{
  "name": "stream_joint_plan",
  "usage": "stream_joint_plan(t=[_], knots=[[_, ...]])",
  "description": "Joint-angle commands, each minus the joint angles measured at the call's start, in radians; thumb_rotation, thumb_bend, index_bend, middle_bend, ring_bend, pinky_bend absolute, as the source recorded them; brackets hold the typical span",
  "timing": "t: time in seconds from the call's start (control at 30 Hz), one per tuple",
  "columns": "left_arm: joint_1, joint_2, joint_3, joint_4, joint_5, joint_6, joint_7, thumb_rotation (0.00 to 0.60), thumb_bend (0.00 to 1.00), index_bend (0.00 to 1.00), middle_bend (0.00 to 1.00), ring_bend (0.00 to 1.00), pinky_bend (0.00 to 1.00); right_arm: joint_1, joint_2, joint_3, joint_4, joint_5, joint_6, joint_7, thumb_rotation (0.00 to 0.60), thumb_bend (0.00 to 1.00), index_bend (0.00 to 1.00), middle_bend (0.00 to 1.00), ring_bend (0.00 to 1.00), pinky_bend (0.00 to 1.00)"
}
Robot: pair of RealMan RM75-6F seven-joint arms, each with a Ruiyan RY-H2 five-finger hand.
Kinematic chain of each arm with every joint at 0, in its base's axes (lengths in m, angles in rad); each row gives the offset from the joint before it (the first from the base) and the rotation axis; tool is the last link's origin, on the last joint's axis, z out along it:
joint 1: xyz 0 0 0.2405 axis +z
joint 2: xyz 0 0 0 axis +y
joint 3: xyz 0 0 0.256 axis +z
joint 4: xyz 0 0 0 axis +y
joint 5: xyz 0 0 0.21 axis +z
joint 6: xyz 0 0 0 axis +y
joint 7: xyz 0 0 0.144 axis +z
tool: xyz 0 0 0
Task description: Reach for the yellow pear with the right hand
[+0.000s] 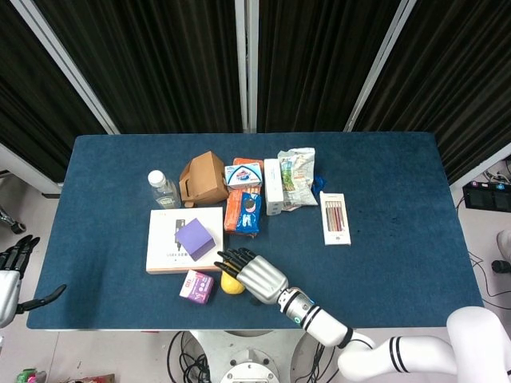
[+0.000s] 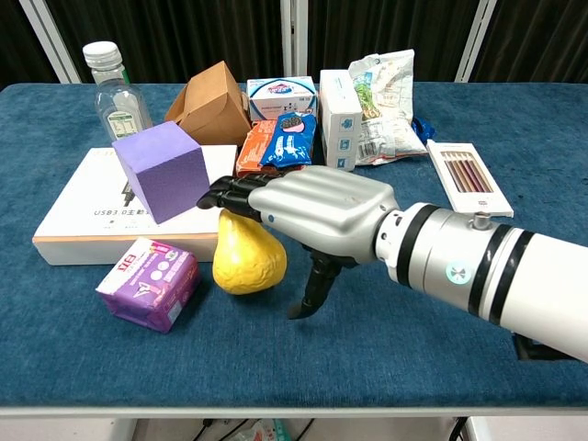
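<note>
I hold my right hand point(image 2: 317, 213) spread wide over the yellow pear point(image 2: 246, 258), thumb hanging beside it. Nothing is gripped yet, so closing comes next, I judge.

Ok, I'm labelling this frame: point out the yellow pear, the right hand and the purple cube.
yellow pear point(image 2: 243, 265), chest view, on its rounded lower body.
right hand point(image 2: 317, 213), chest view, on the silver back of the hand.
purple cube point(image 2: 165, 170), chest view, on its front face.

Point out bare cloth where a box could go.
Bare: the wide stretch right of the pencil box to the table edge, and the left strip beside the water bottle. Crowded: the middle cluster and the front, where the right hand covers the yellow pear.
</note>
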Motion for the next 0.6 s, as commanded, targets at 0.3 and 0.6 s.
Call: stream_joint_plan(t=[0.3,0.6], knots=[[0.002,-0.002,-0.001,0.010,-0.006,-0.009,-0.006,0.199,0.10,0.08,0.07,0.14,0.24,0.006,-0.066,-0.010,0.085,-0.041,0.061,0.023,0.600,0.07,0.17,0.08,0.06,0.38],[0.007,-0.004,-0.002,0.024,-0.011,-0.011,-0.017,0.204,0.10,0.08,0.07,0.14,0.24,-0.001,-0.138,-0.017,0.192,-0.124,0.148,0.058,0.600,0.18,0.46,0.35,0.31,0.57]])
